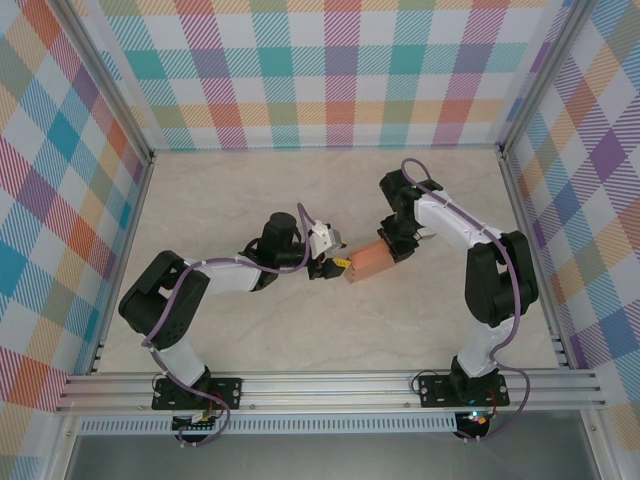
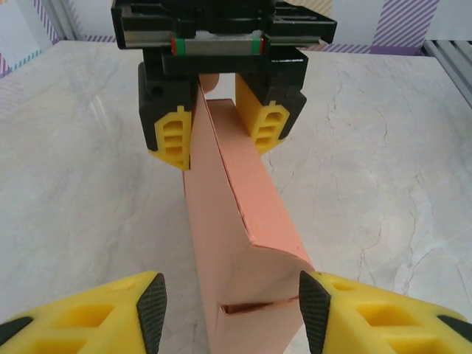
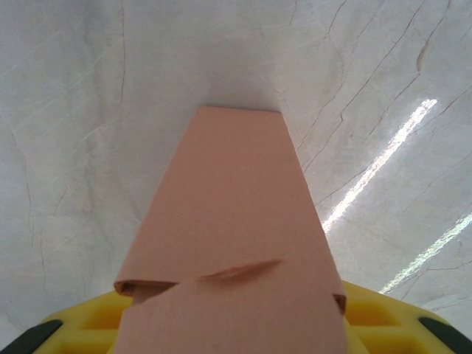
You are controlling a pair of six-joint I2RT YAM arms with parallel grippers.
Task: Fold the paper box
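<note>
Near the middle of the worktop (image 1: 250, 200), a touch toward 3 o'clock from its centre, the paper box (image 1: 365, 265) lies strung between my two tools as a long, part-opened salmon sleeve. Whether its underside rests on the stone or hangs just above it I cannot tell.

My right tool (image 1: 393, 245) comes at it from 2 o'clock and has the far end. From my left wrist, its yellow fingers (image 2: 173, 136) sit at 12 o'clock with the card wall pressed between them, so I read that as a pinch on the box.

My left tool (image 1: 333, 266) meets the near end from 9 o'clock. Its jaws stand spread about halfway and straddle the box. The pad (image 2: 313, 302) at 3 o'clock sits against or just beside the box's corner, and the pad at 9 o'clock stands clear of the wall. It holds nothing.

My guess is that the step in hand is squaring up this near end, where a slit (image 2: 258, 304) crosses the card.

To do it well, I would hold the right pinch steady as an anchor. I would line the left pads up flat with the two long walls. I would close only until both pads touch. Thin card buckles easily, and a skewed squeeze would twist the sleeve or tear at that slit. Pressure belongs on the scored creases, not on the open faces between them.
</note>
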